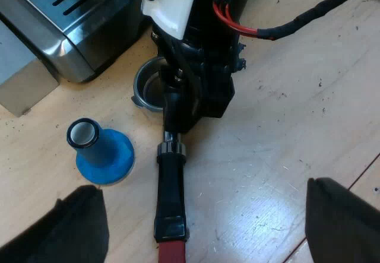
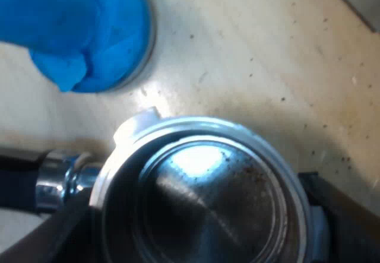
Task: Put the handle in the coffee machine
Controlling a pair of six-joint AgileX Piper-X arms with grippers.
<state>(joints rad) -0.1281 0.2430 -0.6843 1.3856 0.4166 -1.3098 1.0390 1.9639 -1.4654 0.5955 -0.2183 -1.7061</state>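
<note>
- Left wrist view: the holder point(image 1: 171, 180) lies flat on the worktop point(image 1: 285, 156). Its cup end is just beside the foot of the coffee machine point(image 1: 77, 31) and its red-tipped handle points away from it, so it is not yet locked in.
- The right hand point(image 1: 181, 100) is down over the neck where handle meets cup. A blue tamper point(image 1: 101, 156) stands upright near the handle, not touching it.
- The left hand point(image 1: 211, 224) hovers above, spread wide with nothing in it.
- Right wrist view: the right hand appears closed on the holder, with a finger against each side of the cup's rim (the contact looks snug).
- The cup holds no packed coffee, only bare shiny metal with brown specks and a smear. The tamper is near the rim.
- Risk: the rim is round and smooth, so the holder could swivel in the grip once lifted, its long handle drooping. The lugs would then likely miss the machine's slots.
- Risk: a swinging handle could tip the tamper (it stands close by).
</note>
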